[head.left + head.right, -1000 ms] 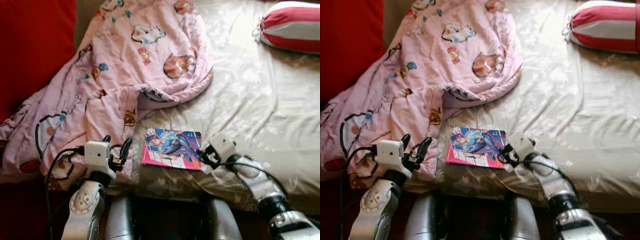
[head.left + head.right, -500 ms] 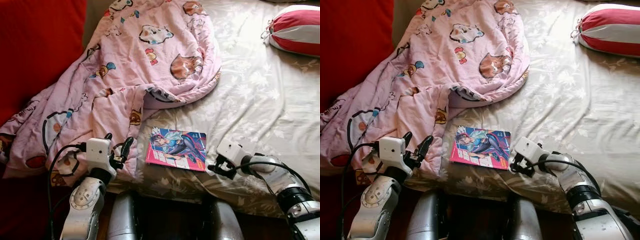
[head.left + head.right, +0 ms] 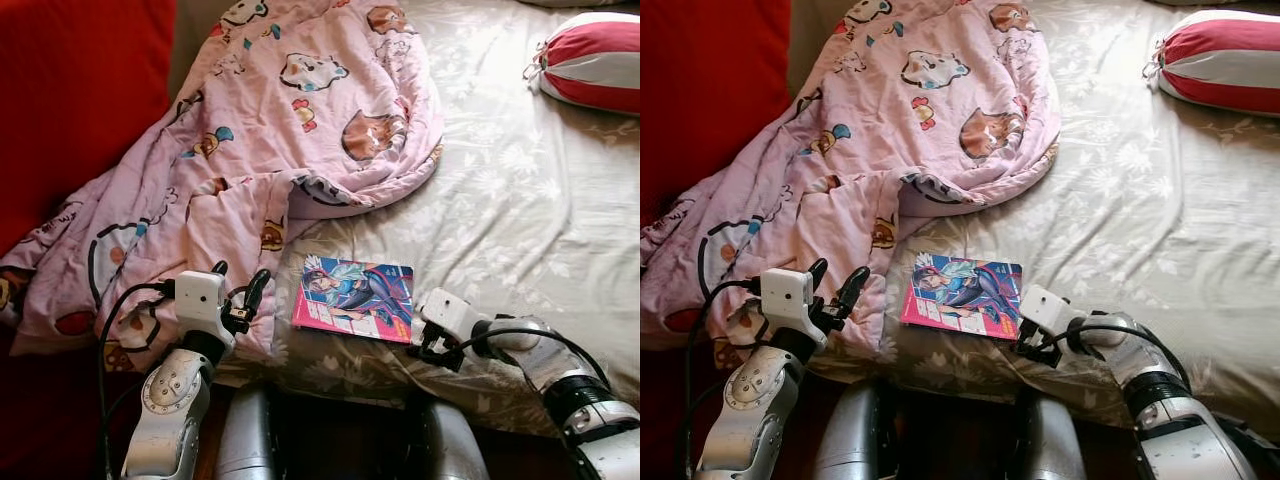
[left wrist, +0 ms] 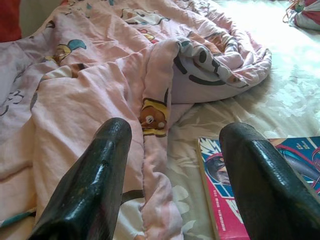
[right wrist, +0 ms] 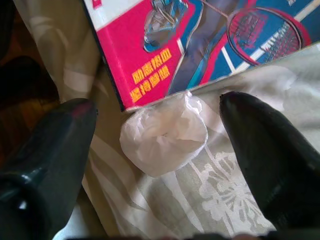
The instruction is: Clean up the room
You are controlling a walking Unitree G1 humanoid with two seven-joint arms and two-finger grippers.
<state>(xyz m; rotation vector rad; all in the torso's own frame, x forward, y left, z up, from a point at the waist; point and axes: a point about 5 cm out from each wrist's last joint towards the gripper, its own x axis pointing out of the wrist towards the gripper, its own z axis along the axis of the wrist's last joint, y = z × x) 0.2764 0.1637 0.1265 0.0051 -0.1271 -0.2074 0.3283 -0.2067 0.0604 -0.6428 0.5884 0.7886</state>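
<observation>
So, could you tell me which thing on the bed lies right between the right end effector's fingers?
The crumpled white tissue, beside the comic book's corner. The right end effector brackets it, fingers open; the book lies just beyond them.

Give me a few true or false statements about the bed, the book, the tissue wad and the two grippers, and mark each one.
1. The book lies flat on the bed. True.
2. The right gripper is shut on the book. False: its fingers are open, with a crumpled tissue wad between them.
3. The wad lies against the book's edge. True.
4. The left gripper is clamped on the blanket. False: it is open, at the blanket's edge.
5. The striped pillow lies on top of the blanket. False: it sits apart, at the bed's far right.
</observation>
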